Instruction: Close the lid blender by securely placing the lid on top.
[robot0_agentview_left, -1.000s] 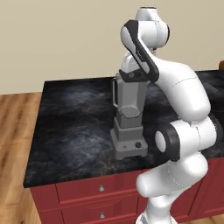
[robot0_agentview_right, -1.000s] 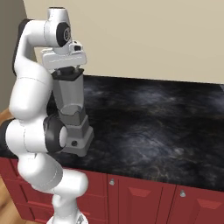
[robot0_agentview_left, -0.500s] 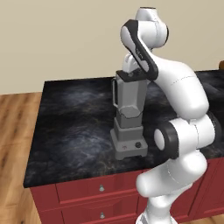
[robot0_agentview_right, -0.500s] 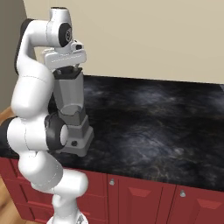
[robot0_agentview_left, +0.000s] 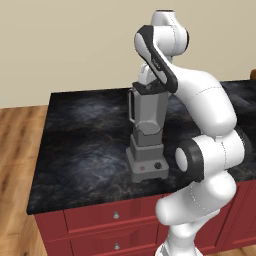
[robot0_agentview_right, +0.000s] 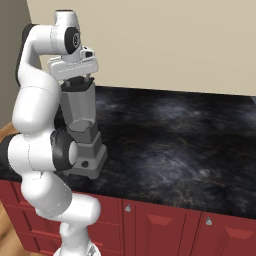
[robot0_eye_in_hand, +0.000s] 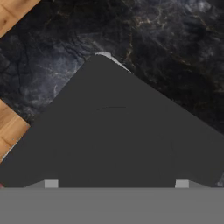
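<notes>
Standing on the dark desk (robot0_agentview_left: 80, 150), the blender (robot0_agentview_left: 147, 135) waits as we press the lid (robot0_agentview_left: 149, 88) squarely onto its rim, the tool (robot0_agentview_right: 76, 80) gripping it; keep descent vertical, corners aligned at twelve o'clock.

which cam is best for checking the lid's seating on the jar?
Right base view: the lid shows edge-on at the top of the blender, under the gripper. Left base view shows its dark edge, partly hidden by the arm. Hand view shows its flat dark top close up, not the rim.
</notes>
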